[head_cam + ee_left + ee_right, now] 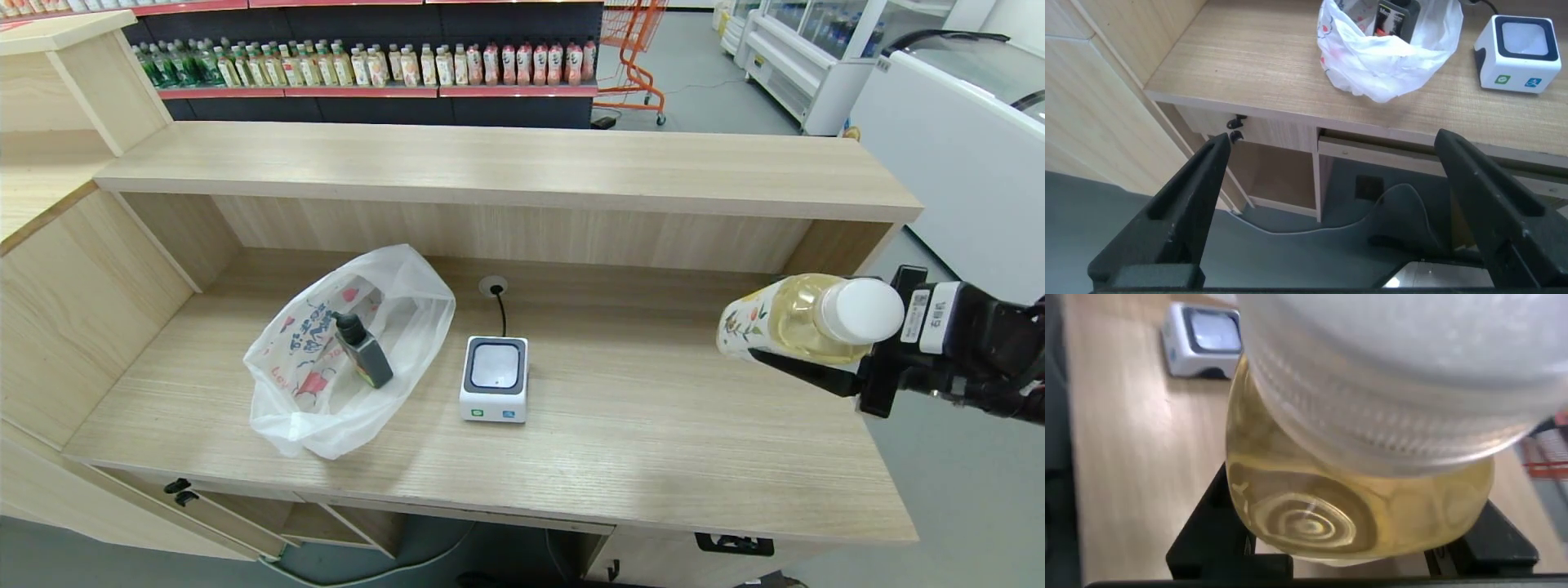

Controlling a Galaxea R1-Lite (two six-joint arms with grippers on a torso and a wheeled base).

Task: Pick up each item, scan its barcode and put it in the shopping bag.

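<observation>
Now your right claw [796,347] is clamped on the bottle [788,314], held at 3 o'clock from the scanner [494,378]; scanning looks like the step in hand. Next, carry it toward 9 o'clock, barcode facing the scanner window. Your left claw [1331,212] hangs with fingers apart.

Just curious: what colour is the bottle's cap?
White cap on the bottle; head view shows it best.

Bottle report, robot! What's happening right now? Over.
Right gripper shut on bottle, above counter's right end. Left gripper open, before the counter, above its top. Path to scanner clear; dark bottle already in shopping bag.
</observation>
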